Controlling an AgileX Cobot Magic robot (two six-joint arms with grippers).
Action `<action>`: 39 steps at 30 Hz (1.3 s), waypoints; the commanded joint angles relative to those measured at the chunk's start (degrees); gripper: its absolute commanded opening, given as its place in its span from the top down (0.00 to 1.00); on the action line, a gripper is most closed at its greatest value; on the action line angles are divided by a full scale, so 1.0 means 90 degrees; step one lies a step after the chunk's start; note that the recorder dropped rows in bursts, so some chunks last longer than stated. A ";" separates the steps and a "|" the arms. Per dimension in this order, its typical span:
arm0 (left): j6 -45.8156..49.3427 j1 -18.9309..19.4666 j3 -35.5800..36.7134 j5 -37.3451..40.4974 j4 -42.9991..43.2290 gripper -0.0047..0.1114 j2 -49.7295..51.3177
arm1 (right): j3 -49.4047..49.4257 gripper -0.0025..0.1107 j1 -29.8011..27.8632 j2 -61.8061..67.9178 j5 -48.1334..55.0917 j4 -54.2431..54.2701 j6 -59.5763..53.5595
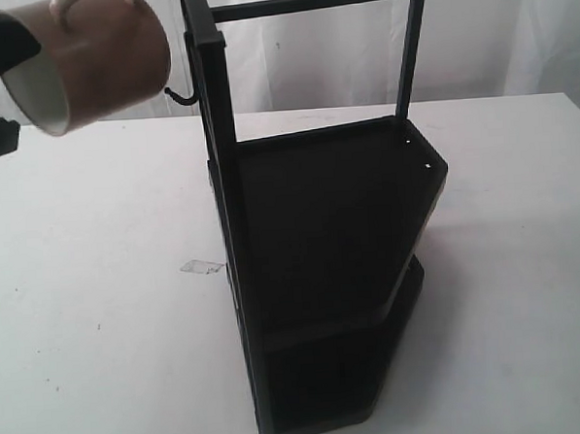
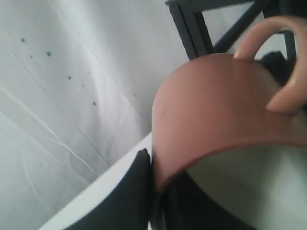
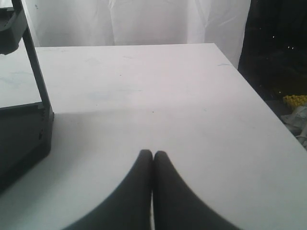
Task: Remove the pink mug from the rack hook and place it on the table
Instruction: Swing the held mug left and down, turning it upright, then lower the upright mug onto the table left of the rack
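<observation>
The pink mug [image 1: 97, 57] hangs in the air at the upper left, tilted on its side, its cream rim facing down-left. My left gripper [image 1: 5, 71] is shut on the mug's wall: one finger outside, the other inside the rim. In the left wrist view the pink mug [image 2: 216, 103] fills the right part of the frame, handle up, with a black finger [image 2: 139, 191] pressed to its wall. The rack hook [image 1: 179, 94] sticks out bare from the black upright, just right of the mug and apart from it. My right gripper [image 3: 152, 154] is shut and empty above the white table [image 3: 182, 96].
The tall black two-shelf rack [image 1: 331, 263] stands mid-table; its corner shows as the rack [image 3: 21, 134] in the right wrist view. A small scrap [image 1: 202, 267] lies on the table [image 1: 89, 286] left of the rack. The table's right edge drops to dark floor.
</observation>
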 commanded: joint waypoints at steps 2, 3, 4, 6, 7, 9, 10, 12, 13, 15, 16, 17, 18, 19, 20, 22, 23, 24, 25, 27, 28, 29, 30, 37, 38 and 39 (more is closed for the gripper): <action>-0.7377 0.0004 -0.0118 -0.0059 0.5927 0.96 -0.0088 | 0.0014 0.98 0.0011 -0.0011 -0.0061 0.0031 0.0032; -0.9908 0.0004 -0.0118 0.0110 0.8039 0.96 -0.0088 | 0.0014 0.98 0.0011 -0.0011 -0.0061 0.0031 0.0032; -1.0672 0.0004 -0.0118 0.0256 0.8625 0.96 -0.0076 | 0.0014 0.98 0.0011 -0.0011 -0.0061 0.0031 0.0032; -1.1029 0.0004 -0.0118 0.0469 0.8881 0.96 -0.0076 | 0.0014 0.98 0.0011 -0.0011 -0.0061 0.0031 0.0032; -1.1029 -0.0028 -0.0118 0.0487 0.8867 0.96 -0.0076 | 0.0014 0.98 0.0011 -0.0011 -0.0061 0.0031 0.0032; -1.1011 -0.0247 -0.0220 0.0753 0.8867 0.96 -0.0061 | 0.0014 0.98 0.0011 -0.0011 -0.0061 0.0031 0.0032; -1.0795 -0.0383 -0.0544 0.1460 0.8867 0.96 0.0041 | 0.0014 0.98 0.0011 -0.0011 -0.0061 0.0031 0.0032; -1.0439 -0.0708 -0.1235 0.2781 0.8867 0.96 0.0291 | 0.0014 0.98 0.0011 -0.0011 -0.0061 0.0031 0.0032; -1.0433 -0.0809 -0.1475 0.3029 0.8867 0.96 0.0388 | 0.0014 0.98 0.0011 -0.0011 -0.0061 0.0031 0.0032; -1.0338 -0.0884 -0.1792 0.3417 0.8746 0.96 0.0588 | 0.0014 0.98 0.0011 -0.0011 -0.0061 0.0031 0.0032; -1.0218 -0.0884 -0.1888 0.3672 0.8714 0.96 0.0696 | 0.0014 0.98 0.0011 -0.0011 -0.0061 0.0031 0.0032; -1.0114 -0.0884 -0.1963 0.3975 0.8735 0.96 0.0795 | 0.0014 0.98 0.0011 -0.0011 -0.0061 0.0031 0.0032; -1.0059 -0.0884 -0.2001 0.4131 0.8770 0.96 0.0850 | 0.0014 0.98 0.0011 -0.0011 -0.0061 0.0031 0.0032; -1.0059 -0.0884 -0.2030 0.4145 0.8770 0.96 0.0861 | 0.0014 0.98 0.0011 -0.0011 -0.0061 0.0031 0.0032; -1.0059 -0.0884 -0.2058 0.4159 0.8770 0.96 0.0861 | 0.0014 0.98 0.0011 -0.0011 -0.0061 0.0031 0.0032; -1.0059 -0.0884 -0.2159 0.4159 0.8757 0.96 0.0875 | 0.0014 0.98 0.0011 -0.0011 -0.0061 0.0031 0.0032; -1.0059 -0.0884 -0.2221 0.4171 0.8757 0.96 0.0876 | 0.0014 0.98 0.0011 -0.0011 -0.0061 0.0031 0.0032; -1.0059 -0.0884 -0.2277 0.4183 0.8757 0.96 0.0901 | 0.0014 0.98 0.0011 -0.0011 -0.0061 0.0031 0.0032; -1.0059 -0.0884 -0.2325 0.4181 0.8757 0.96 0.0936 | 0.0014 0.98 0.0011 -0.0011 -0.0061 0.0031 0.0032; -1.0059 -0.0884 -0.2428 0.4231 0.8745 0.96 0.1054 | 0.0014 0.98 0.0011 -0.0011 -0.0061 0.0031 0.0032; -1.0059 -0.0884 -0.2471 0.4267 0.8745 0.96 0.1137 | 0.0014 0.98 0.0011 -0.0011 -0.0061 0.0031 0.0032; -1.0071 -0.0884 -0.2523 0.4290 0.8712 0.96 0.1238 | 0.0014 0.98 0.0011 -0.0011 -0.0061 0.0031 0.0032; -1.0071 -0.0884 -0.2580 0.4340 0.8655 0.96 0.1365 | 0.0014 0.98 0.0011 -0.0011 -0.0061 0.0031 0.0032; -0.9986 -0.0899 -0.3273 0.5849 0.8220 0.96 0.2452 | 0.0014 0.98 0.0011 -0.0011 -0.0061 0.0031 0.0032; -0.9986 -0.0949 -0.3328 0.5981 0.8175 0.96 0.2554 | 0.0014 0.98 0.0011 -0.0011 -0.0061 0.0031 0.0032; -0.9986 -0.1028 -0.3377 0.6054 0.8175 0.96 0.2626 | 0.0014 0.98 0.0011 -0.0011 -0.0061 0.0031 0.0032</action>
